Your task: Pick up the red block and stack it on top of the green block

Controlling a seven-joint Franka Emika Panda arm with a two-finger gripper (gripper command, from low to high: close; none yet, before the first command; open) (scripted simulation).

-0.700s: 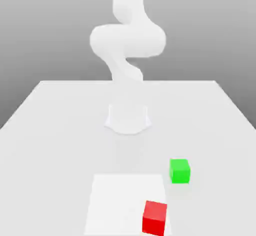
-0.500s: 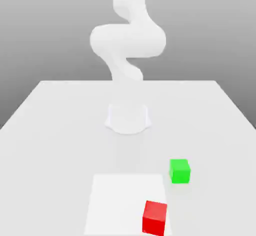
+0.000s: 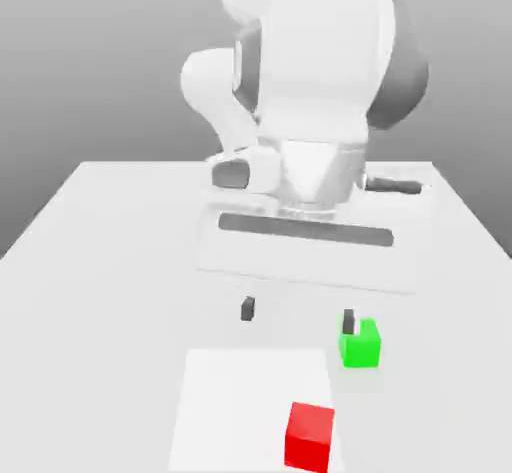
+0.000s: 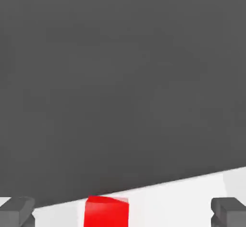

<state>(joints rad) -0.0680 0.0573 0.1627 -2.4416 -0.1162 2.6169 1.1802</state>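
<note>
The tool (image 3: 297, 313) hangs above the desk (image 3: 90, 261) with its fingers spread wide and nothing between them, so the reach toward the pickup is the step in hand. The red block (image 3: 310, 437) rests on the paler square patch (image 3: 230, 401), at its front right corner, apart from the green block (image 3: 361, 344). One fingertip (image 3: 348, 320) shows just in front of the green block. Next, the tool likely needs to move over the red block, descend and straddle it before closing.
</note>
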